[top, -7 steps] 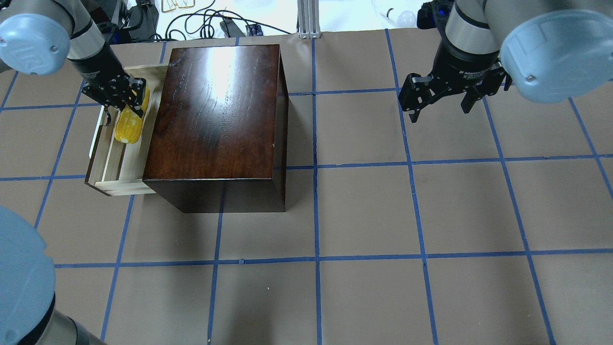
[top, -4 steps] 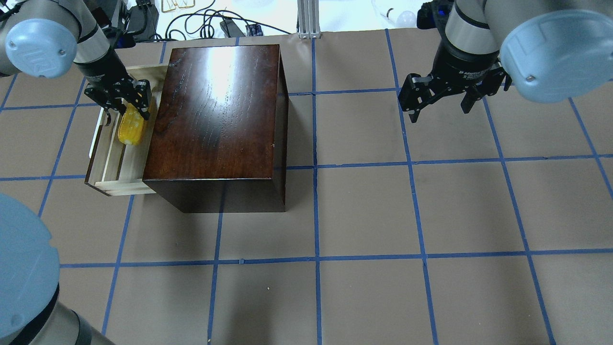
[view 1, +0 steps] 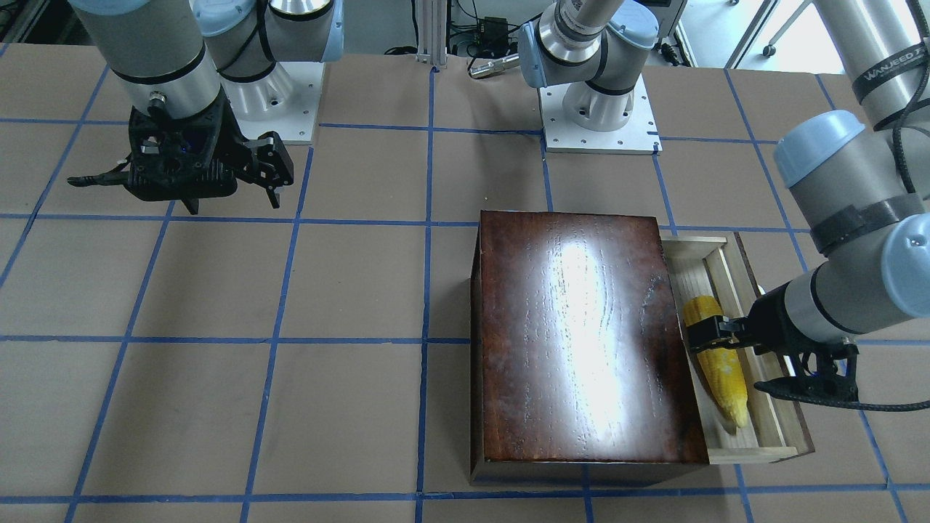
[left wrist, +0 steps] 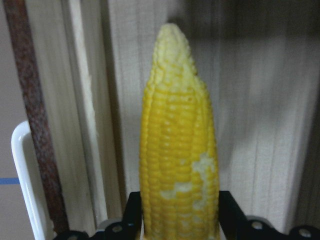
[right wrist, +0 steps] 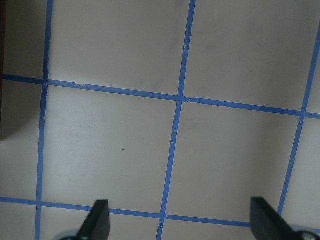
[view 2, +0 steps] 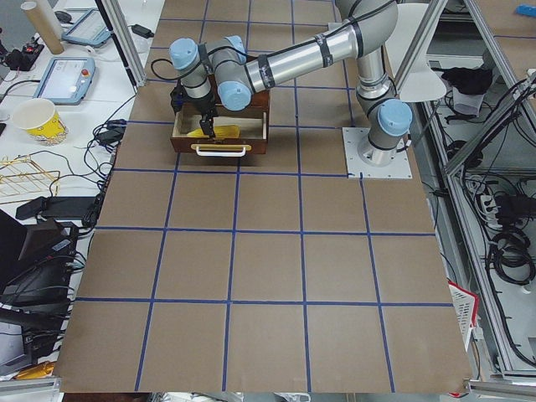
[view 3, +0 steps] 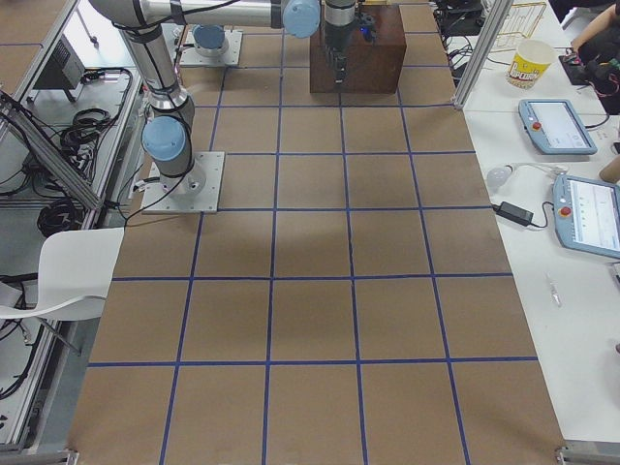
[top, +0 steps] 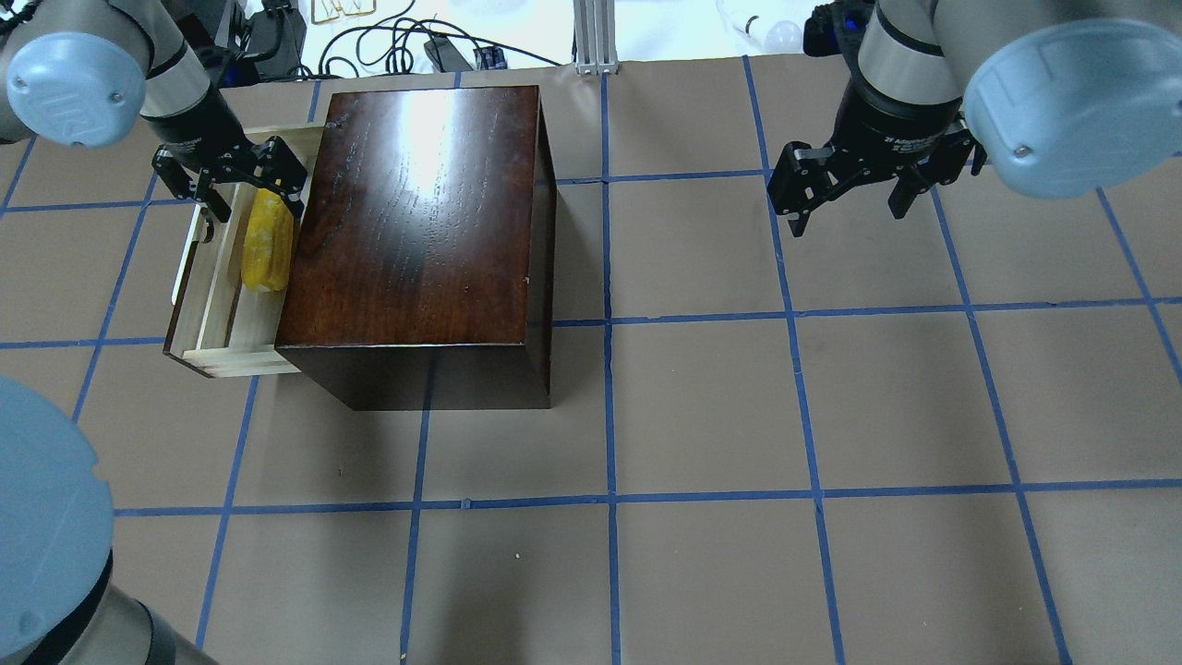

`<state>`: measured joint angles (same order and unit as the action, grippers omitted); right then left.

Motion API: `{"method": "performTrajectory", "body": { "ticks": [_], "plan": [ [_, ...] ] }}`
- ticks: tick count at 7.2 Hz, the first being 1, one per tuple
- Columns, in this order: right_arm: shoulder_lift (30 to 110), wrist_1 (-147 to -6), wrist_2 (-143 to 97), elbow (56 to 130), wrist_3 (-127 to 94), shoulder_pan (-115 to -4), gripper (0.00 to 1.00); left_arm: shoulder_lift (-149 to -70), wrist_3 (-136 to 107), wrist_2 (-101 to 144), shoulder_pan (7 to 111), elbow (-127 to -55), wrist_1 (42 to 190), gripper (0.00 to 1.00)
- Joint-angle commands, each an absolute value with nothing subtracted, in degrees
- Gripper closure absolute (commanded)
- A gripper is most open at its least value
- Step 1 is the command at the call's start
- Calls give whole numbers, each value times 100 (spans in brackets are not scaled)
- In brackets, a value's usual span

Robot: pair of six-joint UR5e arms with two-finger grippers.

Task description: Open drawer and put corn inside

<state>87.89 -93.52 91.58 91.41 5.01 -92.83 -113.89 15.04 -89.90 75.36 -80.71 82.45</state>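
One corn (left wrist: 177, 150) between released left end effector (top: 249, 189) fingers, wrist view, right end effector (top: 848, 192) released

One camera looks down over my shoulders, another faces me; both show the box (top: 416, 231). Two side cameras sit farther off; my wrist cameras look close.

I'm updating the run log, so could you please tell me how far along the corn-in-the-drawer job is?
Done: the drawer is pulled out of the wooden box, and the corn lies inside it. In hand: the left gripper is at the cob's thick end, fingers on either side; whether it grips is unclear. Left: backing that gripper away. The right gripper hangs open, apart.
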Motion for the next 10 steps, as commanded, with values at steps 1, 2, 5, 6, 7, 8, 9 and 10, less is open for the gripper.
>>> {"method": "performTrajectory", "body": {
  "ticks": [1,2,5,6,7,8,9,10],
  "plan": [
    [8789,-9352,9158,9141,501,-9290,0,-11259,1494,-8965,7584,-7754,8558,0],
    [8789,-9352,9158,9141,501,-9290,0,-11207,1433,-8974,7611,-7491,8778,0],
    [8789,-9352,9158,9141,501,-9290,0,-10917,1206,-8974,7856,-7128,9298,0],
    [8789,-9352,9158,9149,501,-9290,0,-10716,630,-8956,8084,-7128,9368,0],
    [8789,-9352,9158,9141,501,-9290,0,-10557,485,-8991,8390,-7163,9421,0],
    [8789,-9352,9158,9141,501,-9290,0,-10477,423,-8965,8637,-7180,9483,0],
    [8789,-9352,9158,9149,501,-9290,0,-10390,413,-8991,8770,-7198,9684,0],
    [8789,-9352,9158,9141,501,-9290,0,-10293,422,-8974,8893,-7224,9886,0]
  ]
}}
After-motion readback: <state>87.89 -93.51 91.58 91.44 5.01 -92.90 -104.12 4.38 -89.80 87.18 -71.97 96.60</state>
